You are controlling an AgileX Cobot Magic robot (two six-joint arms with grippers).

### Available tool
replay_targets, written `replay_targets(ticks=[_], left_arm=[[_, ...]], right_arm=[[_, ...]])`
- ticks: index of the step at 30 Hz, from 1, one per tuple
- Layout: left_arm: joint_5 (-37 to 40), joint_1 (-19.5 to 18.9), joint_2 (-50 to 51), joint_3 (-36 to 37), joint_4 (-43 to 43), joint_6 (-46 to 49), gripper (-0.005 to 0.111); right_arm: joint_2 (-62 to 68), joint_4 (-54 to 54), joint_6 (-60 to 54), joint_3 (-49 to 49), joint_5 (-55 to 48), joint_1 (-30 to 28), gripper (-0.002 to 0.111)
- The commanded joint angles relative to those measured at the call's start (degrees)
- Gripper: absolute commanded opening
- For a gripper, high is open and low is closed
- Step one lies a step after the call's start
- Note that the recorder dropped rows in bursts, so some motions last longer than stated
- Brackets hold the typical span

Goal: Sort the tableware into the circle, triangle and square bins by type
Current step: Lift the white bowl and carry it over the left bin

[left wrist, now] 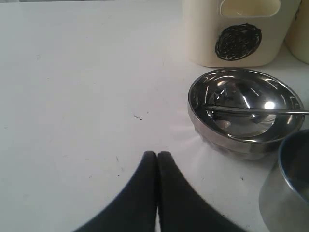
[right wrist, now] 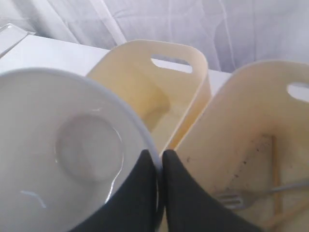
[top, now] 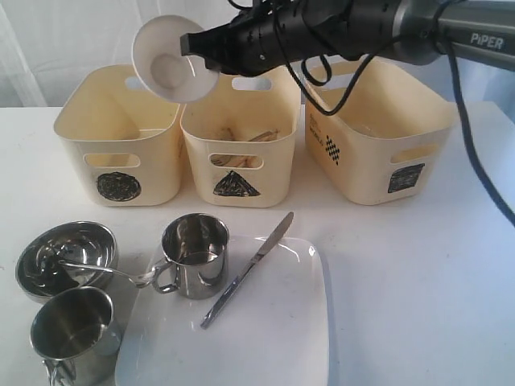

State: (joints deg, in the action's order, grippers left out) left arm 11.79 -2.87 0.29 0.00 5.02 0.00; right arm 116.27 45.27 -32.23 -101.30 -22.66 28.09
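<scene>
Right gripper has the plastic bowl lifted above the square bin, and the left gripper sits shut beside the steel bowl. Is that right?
Not quite. In the exterior view the right gripper holds the plastic bowl above where the circle bin and triangle bin meet, not the square bin. The left gripper does sit shut beside the steel bowl.

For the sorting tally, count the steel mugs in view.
2. One mug stands at the plate's back-left corner; the other is front left, before the steel bowl. Another could hide in the square bin, whose inside is mostly unseen.
</scene>
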Motion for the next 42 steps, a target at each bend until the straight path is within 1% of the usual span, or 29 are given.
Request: replay_targets(ticks=[1, 5, 10, 14, 16, 18, 20, 27, 42], left_arm=[[-0.19, 0.20, -0.29, 0.00, 0.48, 0.00, 0.000], [-0.19, 0.20, -0.29, 0.00, 0.48, 0.00, 0.000], [-0.19, 0.20, -0.29, 0.00, 0.48, 0.00, 0.000], [-0.19, 0.20, -0.29, 0.00, 0.48, 0.00, 0.000], [-0.19, 0.20, -0.29, 0.00, 0.48, 0.00, 0.000], [-0.19, 0.20, -0.29, 0.00, 0.48, 0.00, 0.000], [-0.19, 0.20, -0.29, 0.00, 0.48, 0.00, 0.000], [-0.19, 0.20, -0.29, 0.00, 0.48, 0.00, 0.000], [-0.19, 0.20, -0.29, 0.00, 0.48, 0.00, 0.000]], right_arm=[[2.11, 9.90, -12.95, -3.08, -0.51, 0.10, 0.000], [4.14, 12.22, -19.03, -5.59, -3.73, 0.10, 0.000], [6.51, 18.04, -27.51, -7.38, -7.81, 0.10, 0.000], [8.65, 25.93, -33.20, -8.95, -10.40, 0.10, 0.000], [9.47, 30.14, -35.33, -9.24, -10.40, 0.10, 0.000], [10.13, 32.16, -36.39, -9.33, -9.58, 0.10, 0.000], [10.48, 32.44, -37.06, -9.33, -8.09, 0.10, 0.000], [10.72, 32.44, -39.84, -9.33, -8.05, 0.10, 0.000], [10.97, 32.44, -39.61, -9.33, -7.18, 0.10, 0.000]])
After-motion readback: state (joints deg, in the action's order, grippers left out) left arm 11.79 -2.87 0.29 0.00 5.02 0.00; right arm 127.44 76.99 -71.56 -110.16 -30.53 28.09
